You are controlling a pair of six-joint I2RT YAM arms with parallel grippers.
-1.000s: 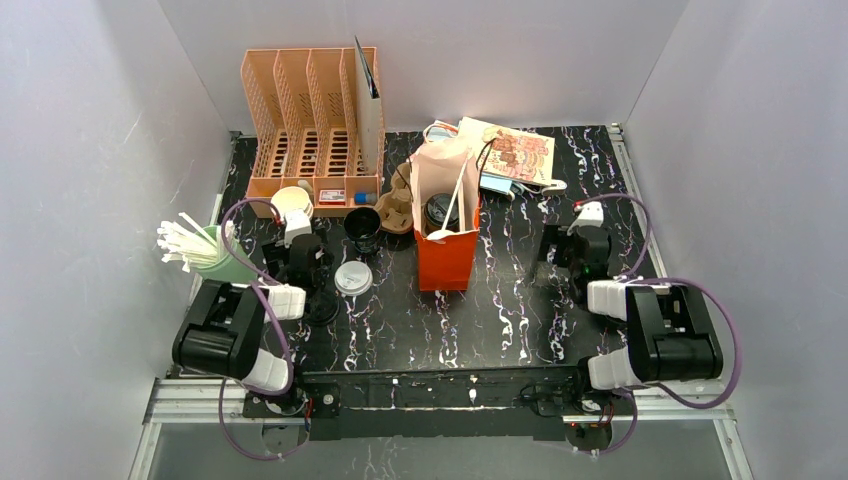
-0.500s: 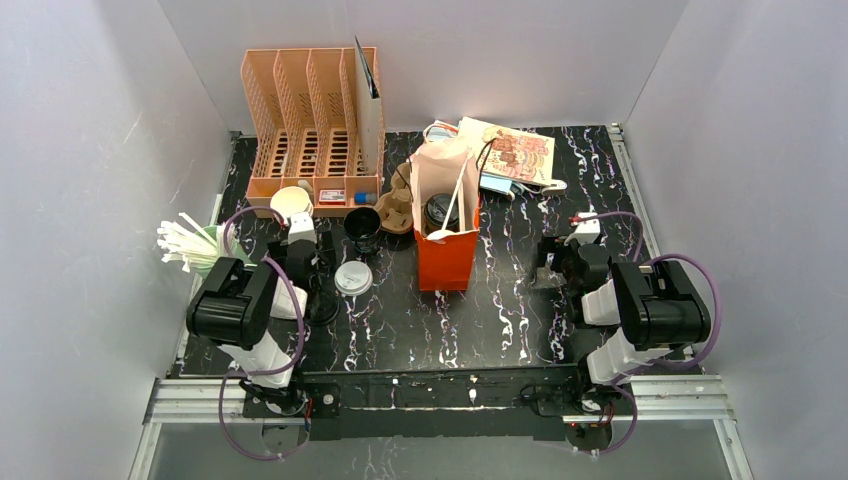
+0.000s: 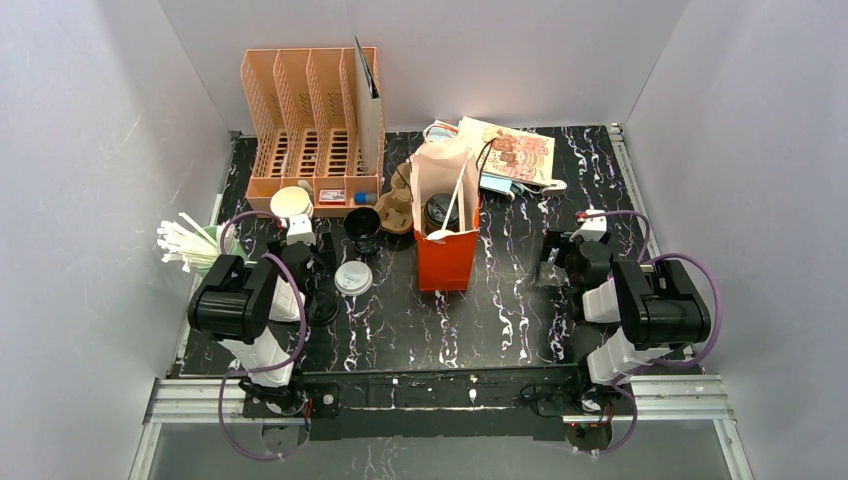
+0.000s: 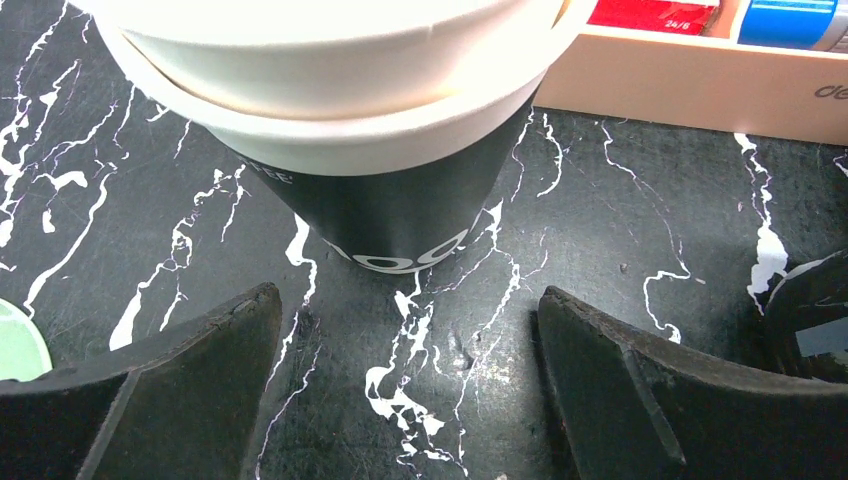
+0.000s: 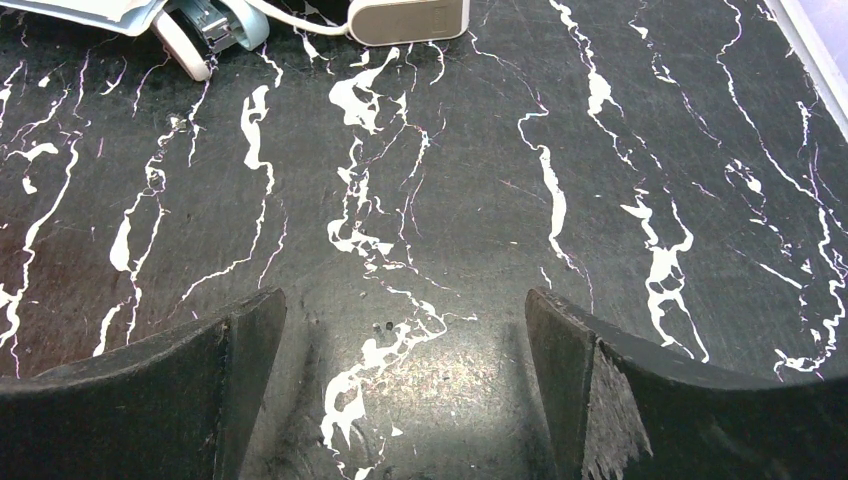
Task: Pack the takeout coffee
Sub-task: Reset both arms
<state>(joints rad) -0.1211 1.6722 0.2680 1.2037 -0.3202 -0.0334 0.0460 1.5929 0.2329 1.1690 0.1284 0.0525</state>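
An orange paper bag (image 3: 447,262) stands open mid-table. Inside it is a cup with a dark round lid (image 3: 439,210). The bag hides the cup's wall, so I cannot tell whether it is the takeout coffee. My left gripper (image 3: 298,245) rests low at the left, open and empty (image 4: 410,330). Just ahead of it stands a black cup with a white lid (image 4: 400,190). My right gripper (image 3: 575,248) rests low at the right, open over bare tabletop (image 5: 405,330).
An open black cup (image 3: 362,226) and a loose white lid (image 3: 352,277) sit between the left gripper and the bag. A peach organizer (image 3: 312,120) stands at the back left, and a green cup of white straws (image 3: 200,250) at the far left. Brown cardboard (image 3: 395,210) lies beside the bag. Booklets (image 3: 510,155) lie at the back.
Both arms' upper links have swung up from lying flat near the front edge. The grippers have stayed almost in place, open.
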